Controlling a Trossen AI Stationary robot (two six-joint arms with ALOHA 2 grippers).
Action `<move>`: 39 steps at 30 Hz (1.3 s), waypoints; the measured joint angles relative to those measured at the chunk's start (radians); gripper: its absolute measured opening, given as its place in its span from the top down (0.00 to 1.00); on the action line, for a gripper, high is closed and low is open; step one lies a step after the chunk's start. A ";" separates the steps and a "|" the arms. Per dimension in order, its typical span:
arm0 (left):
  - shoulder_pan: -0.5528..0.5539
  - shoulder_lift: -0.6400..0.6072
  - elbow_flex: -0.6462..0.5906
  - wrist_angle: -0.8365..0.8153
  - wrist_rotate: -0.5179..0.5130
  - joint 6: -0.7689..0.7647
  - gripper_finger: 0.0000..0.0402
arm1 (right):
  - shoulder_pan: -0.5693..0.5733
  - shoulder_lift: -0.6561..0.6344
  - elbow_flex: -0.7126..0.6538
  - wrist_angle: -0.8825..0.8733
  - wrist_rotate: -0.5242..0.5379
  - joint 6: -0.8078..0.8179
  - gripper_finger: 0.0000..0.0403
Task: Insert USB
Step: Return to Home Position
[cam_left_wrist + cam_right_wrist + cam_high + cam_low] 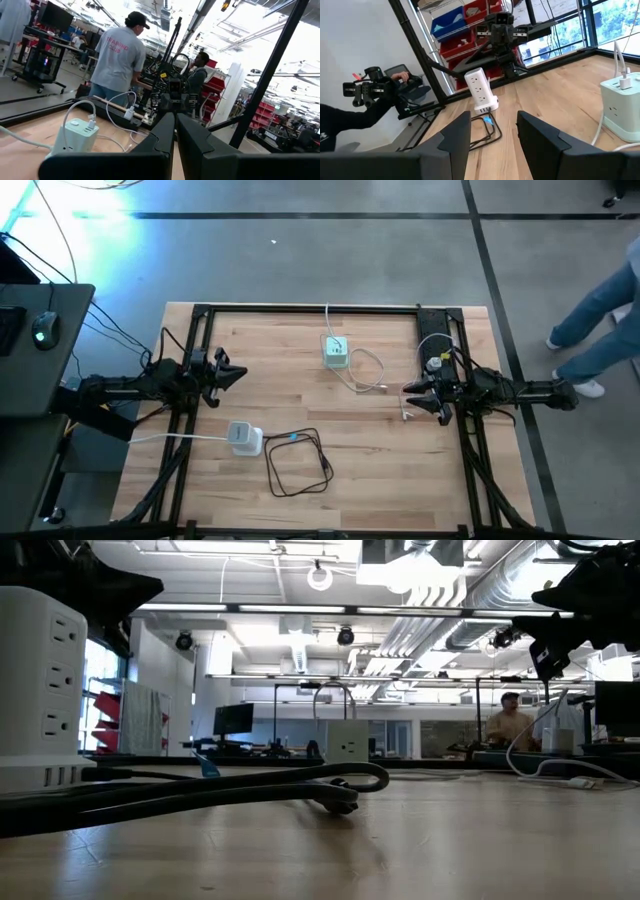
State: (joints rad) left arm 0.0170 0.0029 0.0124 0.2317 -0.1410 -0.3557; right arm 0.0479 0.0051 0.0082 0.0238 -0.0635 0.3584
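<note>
Left hand [232, 376], fingers together; right hand [408, 396], fingers apart, empty, beside white charger cable [375, 366]: retreat could snag it, tugging at white charger block on black plate.

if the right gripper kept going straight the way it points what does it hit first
Probably the left gripper, facing it. The right gripper is raised, so its line seems to pass between the light green extension and the white extension; depth is unclear.
</note>
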 joint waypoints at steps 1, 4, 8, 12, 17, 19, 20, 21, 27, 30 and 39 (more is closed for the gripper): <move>0.000 0.000 0.000 0.000 0.000 0.000 1.00 | 0.000 0.000 0.000 0.000 0.000 0.000 0.64; 0.001 0.000 0.000 0.000 0.000 0.000 1.00 | 0.000 0.000 0.000 0.000 0.000 0.000 0.64; 0.011 0.000 0.000 -0.014 0.000 0.101 1.00 | 0.000 0.000 0.000 0.000 0.000 0.000 0.64; 0.016 0.000 0.000 -0.149 0.030 0.321 1.00 | 0.000 0.000 0.000 0.000 0.000 0.000 0.64; 0.016 0.000 0.000 -0.223 0.114 0.440 1.00 | 0.000 0.000 0.000 0.000 0.000 0.000 0.64; 0.016 0.000 0.000 -0.226 0.150 0.462 1.00 | 0.000 0.001 0.000 -0.001 0.000 0.000 0.64; 0.016 0.000 0.000 -0.226 0.156 0.462 1.00 | 0.000 0.001 0.000 -0.001 0.000 0.000 0.64; 0.016 0.000 0.000 -0.226 0.156 0.455 1.00 | 0.000 0.001 0.000 -0.002 0.000 0.000 0.64; 0.016 0.000 0.000 -0.226 0.155 0.453 1.00 | 0.000 0.001 0.001 -0.003 0.000 0.000 0.64; 0.016 0.001 0.000 -0.226 0.155 0.462 1.00 | 0.000 0.001 0.001 -0.004 0.000 0.000 0.64; 0.016 0.003 0.000 -0.227 0.152 0.462 1.00 | 0.000 0.001 0.002 -0.005 0.000 0.000 0.64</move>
State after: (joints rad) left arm 0.0334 0.0063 0.0120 0.0051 0.0109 0.1066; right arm 0.0479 0.0063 0.0097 0.0189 -0.0635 0.3580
